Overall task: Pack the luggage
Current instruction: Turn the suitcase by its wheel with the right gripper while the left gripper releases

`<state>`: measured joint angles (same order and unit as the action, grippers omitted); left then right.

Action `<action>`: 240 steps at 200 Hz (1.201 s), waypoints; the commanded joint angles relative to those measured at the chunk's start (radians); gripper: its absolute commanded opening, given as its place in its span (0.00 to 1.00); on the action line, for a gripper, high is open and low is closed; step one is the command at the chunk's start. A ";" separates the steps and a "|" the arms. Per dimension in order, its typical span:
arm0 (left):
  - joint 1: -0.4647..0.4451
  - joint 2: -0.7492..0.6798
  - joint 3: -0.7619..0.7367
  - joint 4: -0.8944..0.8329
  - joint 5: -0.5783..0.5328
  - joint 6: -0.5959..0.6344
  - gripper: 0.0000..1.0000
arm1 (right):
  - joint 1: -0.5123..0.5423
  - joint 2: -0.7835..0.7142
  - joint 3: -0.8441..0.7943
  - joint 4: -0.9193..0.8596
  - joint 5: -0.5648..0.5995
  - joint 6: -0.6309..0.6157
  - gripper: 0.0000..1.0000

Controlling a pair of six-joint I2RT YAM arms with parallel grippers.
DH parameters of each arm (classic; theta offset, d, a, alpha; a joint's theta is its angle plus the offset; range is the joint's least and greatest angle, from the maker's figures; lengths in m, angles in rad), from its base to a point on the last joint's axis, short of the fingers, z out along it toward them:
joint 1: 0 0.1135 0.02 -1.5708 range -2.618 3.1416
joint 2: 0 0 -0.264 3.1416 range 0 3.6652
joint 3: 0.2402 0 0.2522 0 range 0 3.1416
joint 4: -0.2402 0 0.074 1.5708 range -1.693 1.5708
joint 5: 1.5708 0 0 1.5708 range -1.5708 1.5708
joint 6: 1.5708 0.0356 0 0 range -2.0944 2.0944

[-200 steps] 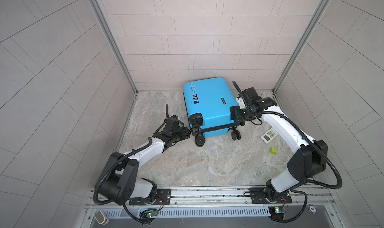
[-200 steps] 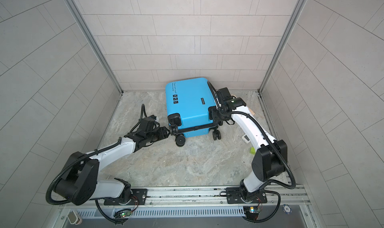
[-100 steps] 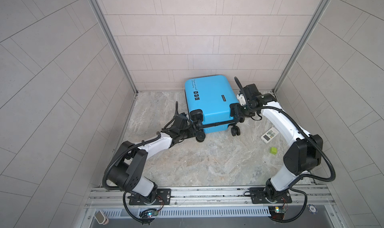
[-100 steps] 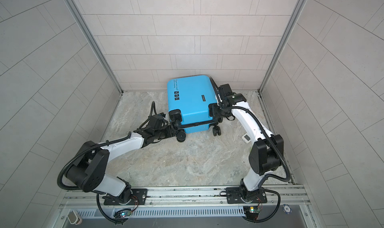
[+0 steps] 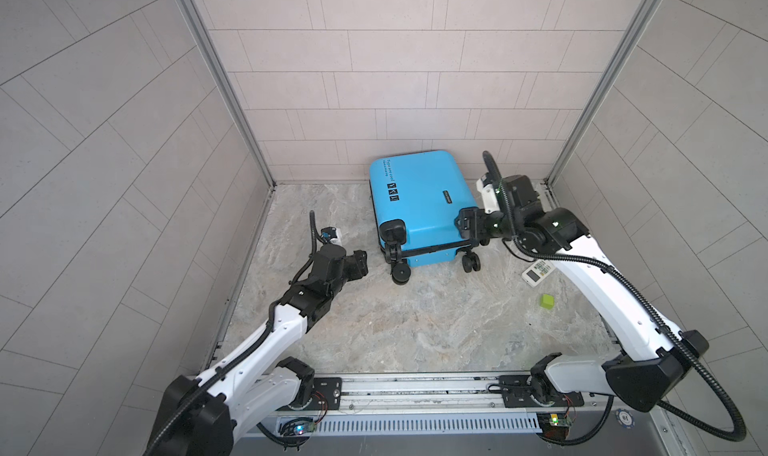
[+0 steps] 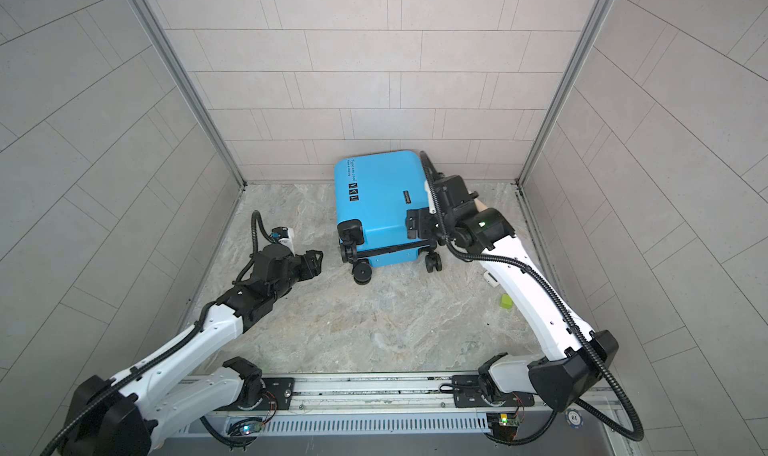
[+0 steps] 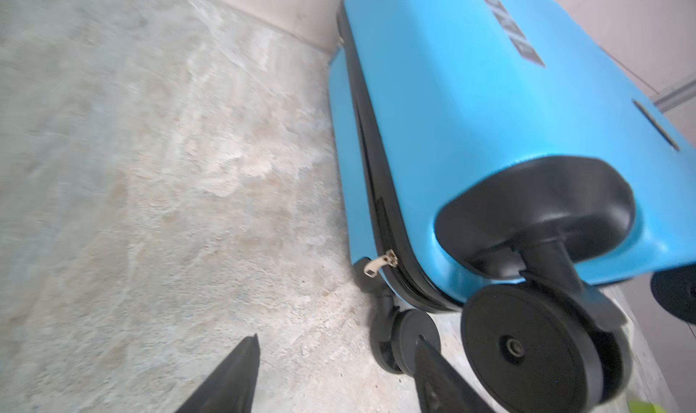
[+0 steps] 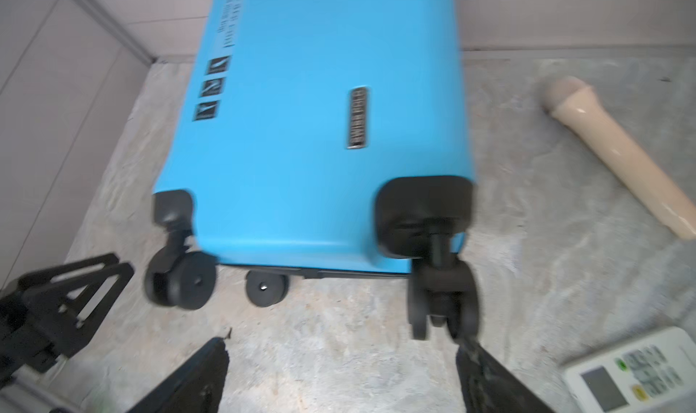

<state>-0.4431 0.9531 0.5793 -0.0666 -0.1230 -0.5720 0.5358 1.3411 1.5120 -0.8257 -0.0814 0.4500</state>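
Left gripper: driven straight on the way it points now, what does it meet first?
Probably the caster wheel at the near corner of the luggage: the open left gripper points at it across bare floor. In the left wrist view a wheel sits beside one fingertip, so depth is uncertain.

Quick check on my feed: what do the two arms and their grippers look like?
The left arm and right arm have white shells, black joints and a black ribbed cable along each. The left gripper and right gripper have black, pointed fingers. Small green lights glow on the right arm.
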 commanded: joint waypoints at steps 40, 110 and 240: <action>0.009 -0.128 0.029 -0.109 -0.249 0.141 0.81 | 0.293 0.273 0.130 0.025 0.065 0.147 0.98; 0.009 -0.161 -0.006 -0.120 -0.223 0.132 0.81 | 0.371 0.513 0.265 -0.024 0.113 0.154 0.97; -0.030 0.052 -0.141 0.310 0.143 0.220 0.61 | 0.351 0.549 0.322 -0.049 0.207 0.112 0.26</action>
<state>-0.4427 0.9653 0.4778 0.0399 -0.0650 -0.3908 0.8993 1.9694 1.8305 -0.8768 0.0883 0.6209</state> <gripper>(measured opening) 0.623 0.431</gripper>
